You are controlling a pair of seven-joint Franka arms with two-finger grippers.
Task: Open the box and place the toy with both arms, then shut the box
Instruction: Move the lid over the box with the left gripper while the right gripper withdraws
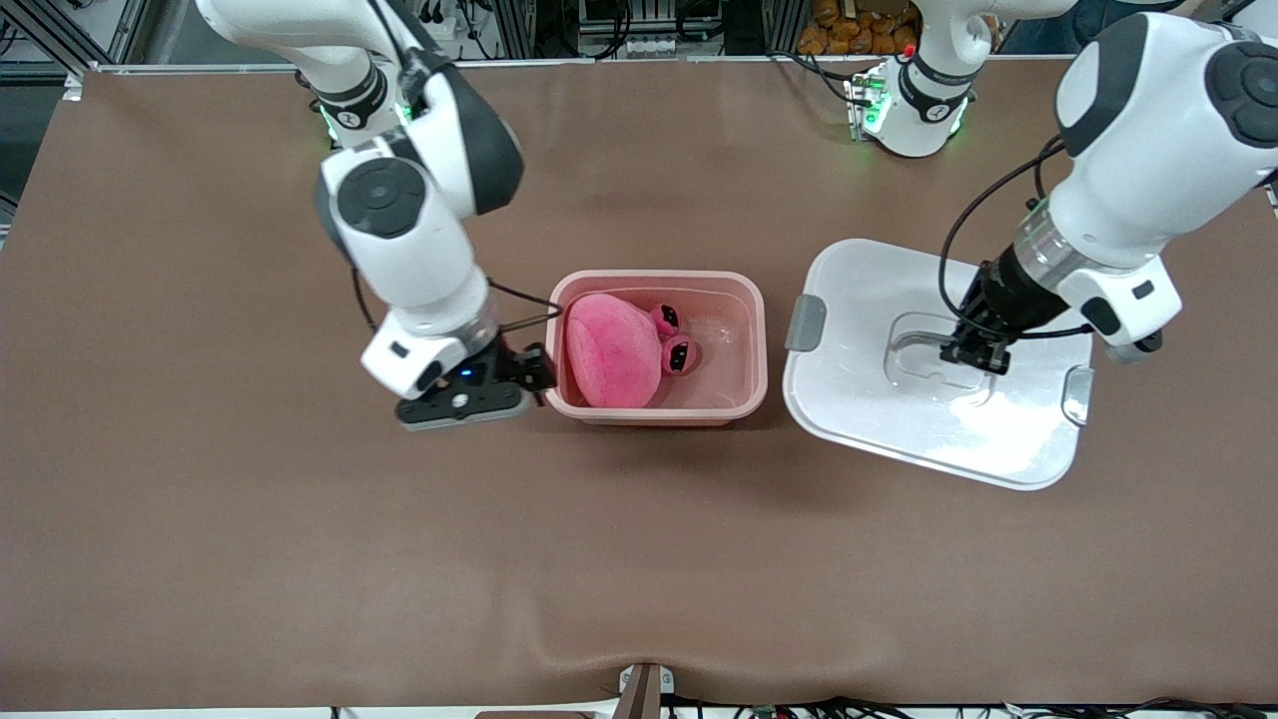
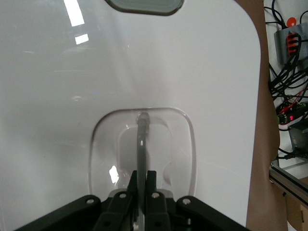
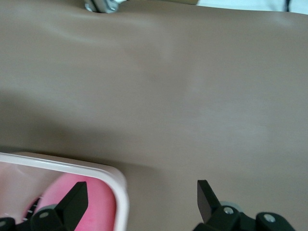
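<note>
The pink box (image 1: 744, 300) stands open in the middle of the table, with the pink plush toy (image 1: 611, 350) lying inside it. Its white lid (image 1: 869, 399) is held in the air beside it, toward the left arm's end. My left gripper (image 1: 973, 355) is shut on the lid's clear handle (image 2: 142, 139), which runs up between the jaws of the left gripper (image 2: 142, 177). My right gripper (image 1: 534, 379) is open at the box's wall toward the right arm's end. In the right wrist view, the right gripper (image 3: 141, 185) straddles the rim (image 3: 113, 175), one finger over the toy (image 3: 98, 207).
Grey clips (image 1: 805, 322) (image 1: 1077, 394) sit at the lid's two ends. Brown tabletop (image 1: 639, 559) spreads bare nearer the front camera. Cables and equipment (image 1: 639, 30) line the table's edge at the arms' bases.
</note>
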